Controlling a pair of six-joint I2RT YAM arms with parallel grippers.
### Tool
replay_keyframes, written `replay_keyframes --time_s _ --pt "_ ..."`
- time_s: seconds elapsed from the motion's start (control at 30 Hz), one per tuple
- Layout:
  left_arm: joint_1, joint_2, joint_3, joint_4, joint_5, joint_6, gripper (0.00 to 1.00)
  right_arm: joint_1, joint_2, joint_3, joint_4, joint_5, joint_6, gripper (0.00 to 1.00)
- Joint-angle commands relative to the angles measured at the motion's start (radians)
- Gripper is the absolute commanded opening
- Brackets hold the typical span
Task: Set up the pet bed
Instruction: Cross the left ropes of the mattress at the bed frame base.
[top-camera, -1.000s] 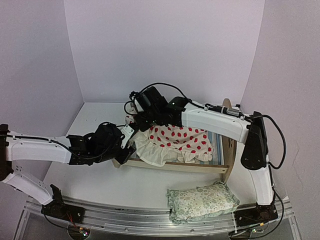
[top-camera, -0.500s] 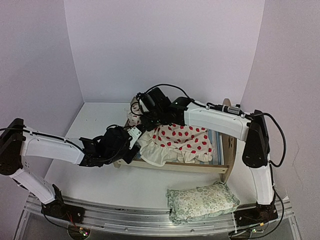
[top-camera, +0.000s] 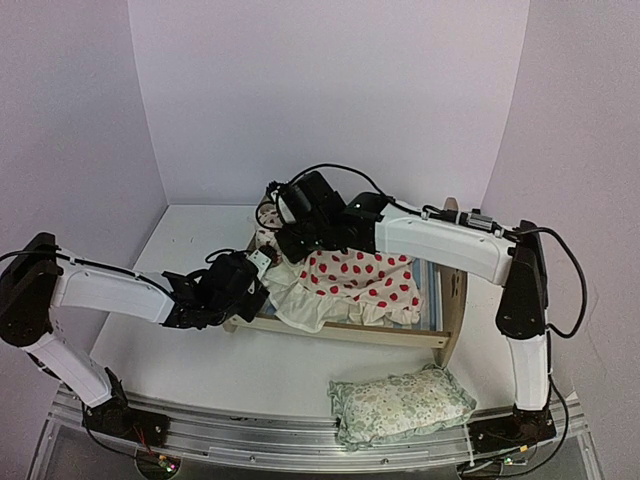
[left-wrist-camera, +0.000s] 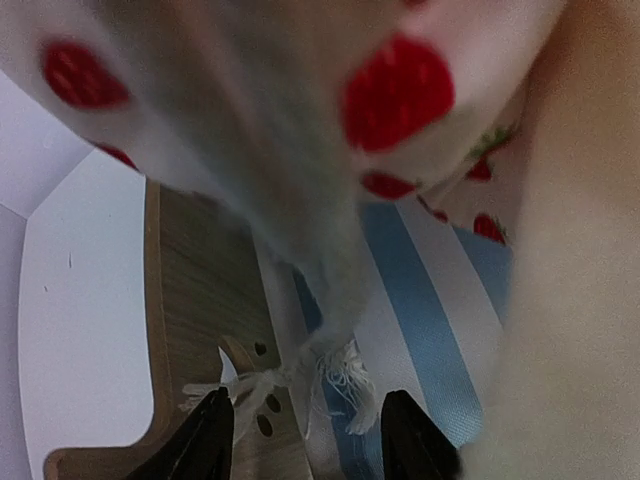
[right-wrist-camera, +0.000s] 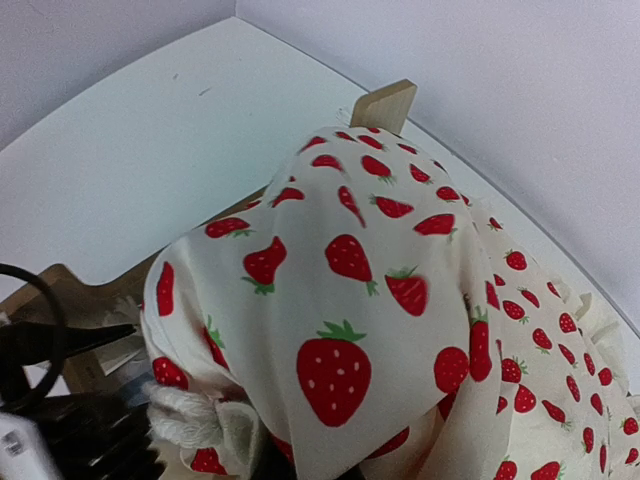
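pet bed (top-camera: 340, 331) mid-tabletop, right of centre; right gripper (top-camera: 298, 240) clamped on blanket (top-camera: 355, 280) corner above footboard; left gripper (left-wrist-camera: 305, 435) apart beneath it; best to pull blanket flat, square within the rails

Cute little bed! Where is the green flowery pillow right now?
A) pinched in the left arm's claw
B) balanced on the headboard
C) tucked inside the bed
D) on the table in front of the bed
D: the green floral pillow lies flat on the table in front of the pet bed, apart from it; the strawberry blanket and a striped mattress are in the bed.
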Motion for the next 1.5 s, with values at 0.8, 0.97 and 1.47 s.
replay_keyframes --time_s 0.8,0.97,1.47 --pt "0.011 0.252 0.164 0.15 -0.179 0.015 0.0 -0.023 -0.147 -0.097 0.04 -0.051 0.021 0.0" --pt "0.008 0.156 0.16 0.07 -0.18 -0.008 0.0 -0.03 -0.162 -0.112 0.044 -0.049 0.025 0.0" --pt "-0.017 0.045 0.246 -0.308 -0.306 -0.139 0.0 -0.033 -0.124 -0.09 0.049 -0.081 0.058 0.0"
